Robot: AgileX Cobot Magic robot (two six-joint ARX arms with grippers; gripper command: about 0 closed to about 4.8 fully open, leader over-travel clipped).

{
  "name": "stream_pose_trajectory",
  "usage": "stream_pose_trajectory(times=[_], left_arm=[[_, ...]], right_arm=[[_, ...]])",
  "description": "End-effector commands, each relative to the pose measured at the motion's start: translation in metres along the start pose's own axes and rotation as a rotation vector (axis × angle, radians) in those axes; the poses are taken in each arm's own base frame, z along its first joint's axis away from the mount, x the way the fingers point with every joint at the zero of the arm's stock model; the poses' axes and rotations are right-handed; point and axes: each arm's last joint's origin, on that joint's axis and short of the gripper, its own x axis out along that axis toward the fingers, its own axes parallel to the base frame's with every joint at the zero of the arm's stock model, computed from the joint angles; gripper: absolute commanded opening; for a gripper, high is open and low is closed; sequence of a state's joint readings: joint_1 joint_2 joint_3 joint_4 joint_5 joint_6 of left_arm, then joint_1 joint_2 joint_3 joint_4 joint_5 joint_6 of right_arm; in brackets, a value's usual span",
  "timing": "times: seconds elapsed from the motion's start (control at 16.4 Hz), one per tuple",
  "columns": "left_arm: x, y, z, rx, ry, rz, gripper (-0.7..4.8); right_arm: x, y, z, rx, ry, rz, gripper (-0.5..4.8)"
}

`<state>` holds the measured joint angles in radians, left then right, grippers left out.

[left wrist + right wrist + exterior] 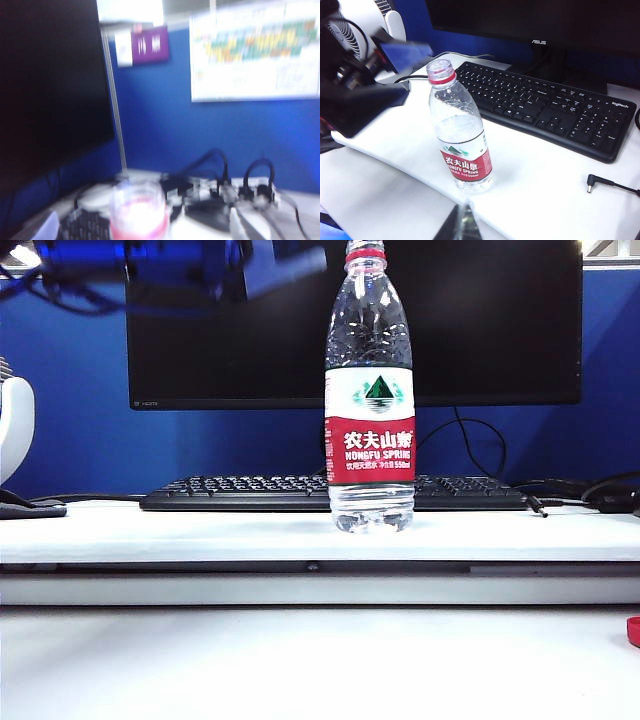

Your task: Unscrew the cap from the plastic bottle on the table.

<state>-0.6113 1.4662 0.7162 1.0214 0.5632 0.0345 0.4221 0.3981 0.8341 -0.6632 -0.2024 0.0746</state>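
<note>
The plastic bottle (370, 440) stands upright on the white table (150, 530), in front of the keyboard. Its mouth (441, 66) is bare, with only the thin red ring round the neck. A small red piece, seemingly the cap (634, 630), lies on the lower front surface at the right edge of the exterior view. My left gripper (290, 265) is a blue blur up by the bottle's neck. In its wrist view, pale blurred fingers (46, 227) stand wide apart, open, with the bottle's mouth (137, 210) between them. My right gripper (465, 224) is shut and empty, high above the table.
A black keyboard (330, 495) lies behind the bottle, under a dark monitor (480, 320). A white fan (350, 25) stands at the left. A loose cable plug (592, 181) lies on the table to the right of the bottle. More cables (240, 190) crowd the back corner.
</note>
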Motion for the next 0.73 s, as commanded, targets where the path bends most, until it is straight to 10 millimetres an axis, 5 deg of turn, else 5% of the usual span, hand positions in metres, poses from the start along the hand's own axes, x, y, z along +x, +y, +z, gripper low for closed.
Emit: stream_pose_trajectory(times=[0.06,0.3,0.37,0.43,0.73], left_arm=[[-0.001,0.0,0.023,0.047,-0.084,0.002,4.79],[-0.017,-0.009,0.066,0.078,-0.16,0.005,4.47],[-0.024,-0.013,0.079,0.081,-0.168,0.005,1.13],[-0.035,-0.019,0.096,0.077,-0.18,0.015,0.27],[-0.117,-0.059,0.157,0.041,-0.1,0.303,-0.06]], right_arm=[[-0.001,0.0,0.004,-0.003,-0.035,0.004,-0.06],[-0.005,0.002,0.009,-0.016,-0.101,0.009,-0.06],[-0.007,0.002,0.01,-0.021,-0.123,0.011,-0.06],[-0.009,0.003,0.012,-0.026,-0.146,0.012,-0.06],[-0.026,0.006,0.012,-0.045,-0.237,0.017,-0.06]])
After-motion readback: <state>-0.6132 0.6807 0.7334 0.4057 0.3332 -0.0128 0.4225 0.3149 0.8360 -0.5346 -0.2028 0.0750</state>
